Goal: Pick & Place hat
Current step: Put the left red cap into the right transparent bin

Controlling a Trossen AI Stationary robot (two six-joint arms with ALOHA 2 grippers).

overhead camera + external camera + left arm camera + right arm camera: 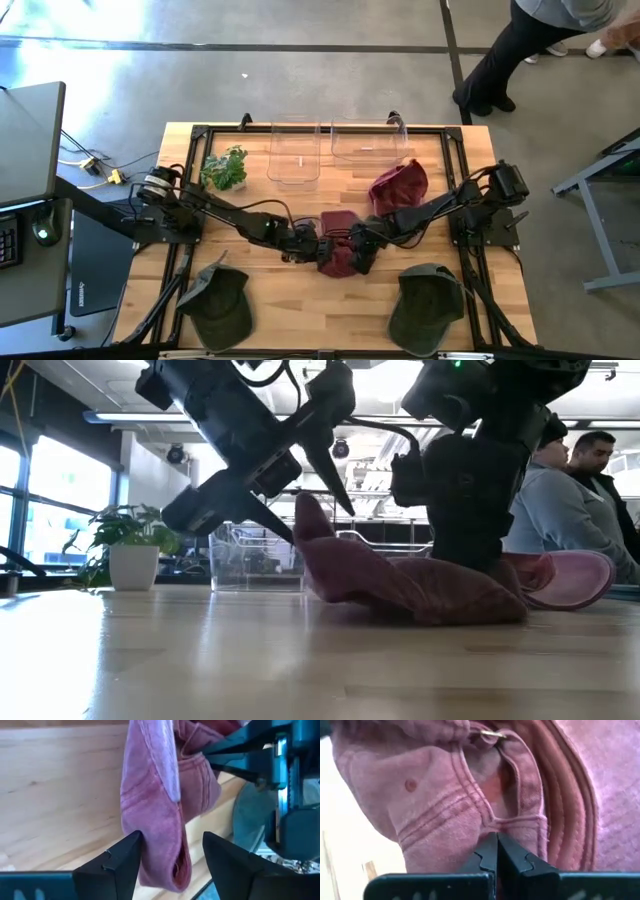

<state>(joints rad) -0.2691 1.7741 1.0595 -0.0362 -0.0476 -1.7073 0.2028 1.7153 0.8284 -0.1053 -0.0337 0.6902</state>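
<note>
Nearest the table's front edge, two olive-green fabric caps are lying on the pale wooden table [300, 330], the left green cap [218, 300] and the right green cap [428, 305], both untouched.

At mid-table, the dark-red washed-cotton cap [338, 252] is sitting crumpled on the wood between the two arms. The right gripper [496, 851] is pinching it with its fingers pressed fully together on a seam of the crown, near the back strap and its brass buckle [491, 736]. The left gripper [172, 855] is standing wide, its fingers straddling a raised fold of the cloth without clamping it.

Just behind, a second dark-red cap [400, 183] is lying open side up. Farther back, two clear plastic bins [293, 155] and a small potted plant [226, 168] are standing along the far edge; beyond the table, people are standing in the room.

The risk from here looks to be the thin pinch: the right fingers seem to be catching only a fold of cloth, so a lift could let the cap slide free or drag over the wood. If the left fingers close now, the two arms could pull against each other and twist the cap, and the grippers are working close enough to knock together.
</note>
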